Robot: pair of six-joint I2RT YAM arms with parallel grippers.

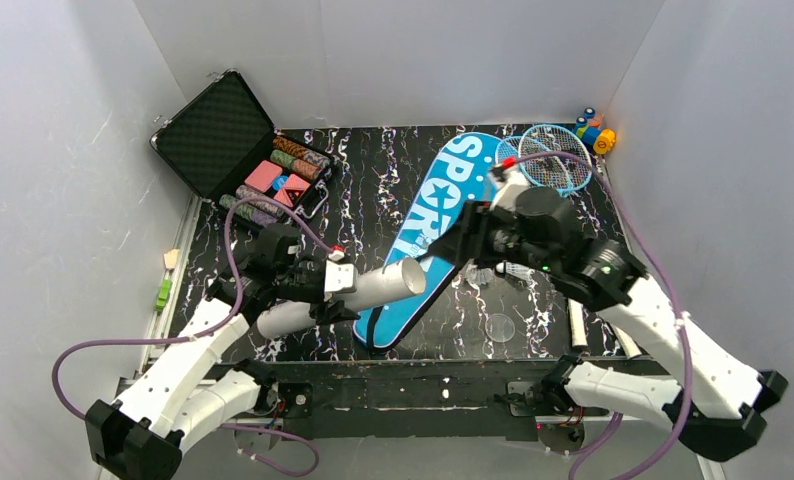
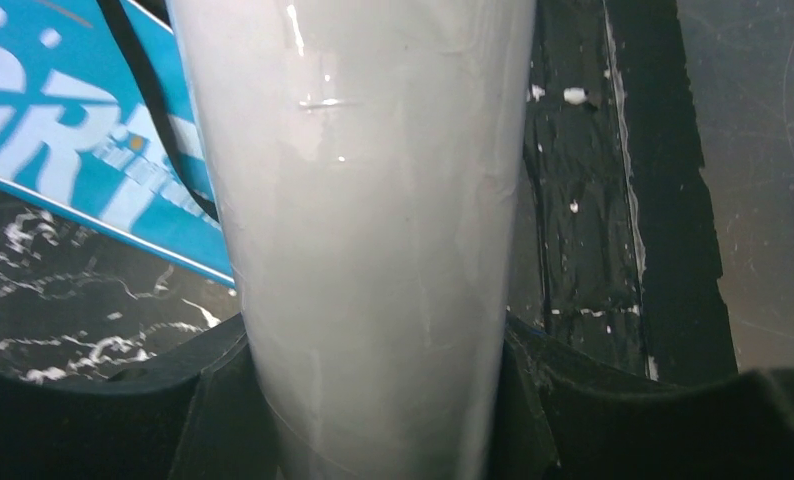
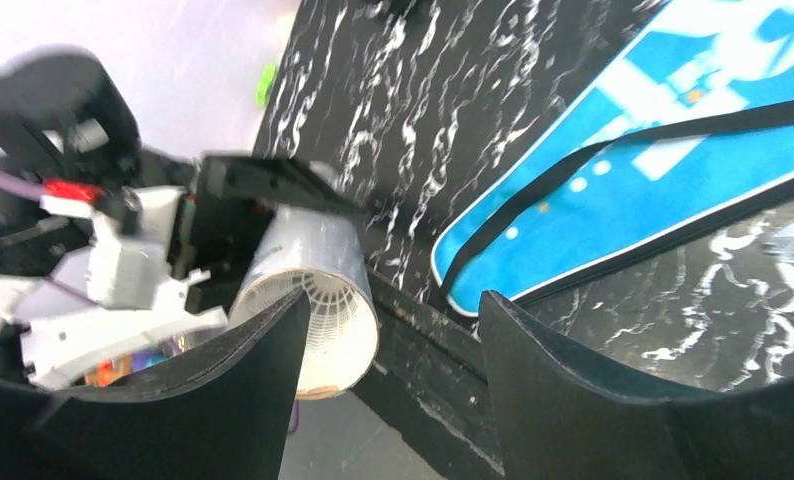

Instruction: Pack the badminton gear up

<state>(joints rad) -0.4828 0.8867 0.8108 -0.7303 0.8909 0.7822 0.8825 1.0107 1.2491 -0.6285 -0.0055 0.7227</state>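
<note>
My left gripper (image 1: 338, 285) is shut on the long white tube (image 1: 373, 288) and holds it tilted above the table's front. In the left wrist view the tube (image 2: 373, 180) fills the gap between the jaws. The tube's open mouth (image 3: 323, 320) faces my right gripper (image 3: 388, 340), which is open and empty. A white ribbed shuttlecock skirt shows inside the mouth. The right gripper (image 1: 463, 245) hovers over the blue SPORT bag (image 1: 443, 215), whose black strap (image 3: 623, 140) lies across it. A white shuttlecock (image 1: 518, 270) lies right of the bag. Two blue-framed rackets (image 1: 548, 160) lie at the back right.
An open black case of coloured chips (image 1: 273, 175) stands at the back left. A small orange-and-blue toy (image 1: 595, 130) sits in the back right corner. A clear round lid (image 1: 500, 327) and a white rod (image 1: 576, 325) lie near the front right edge. White walls surround the table.
</note>
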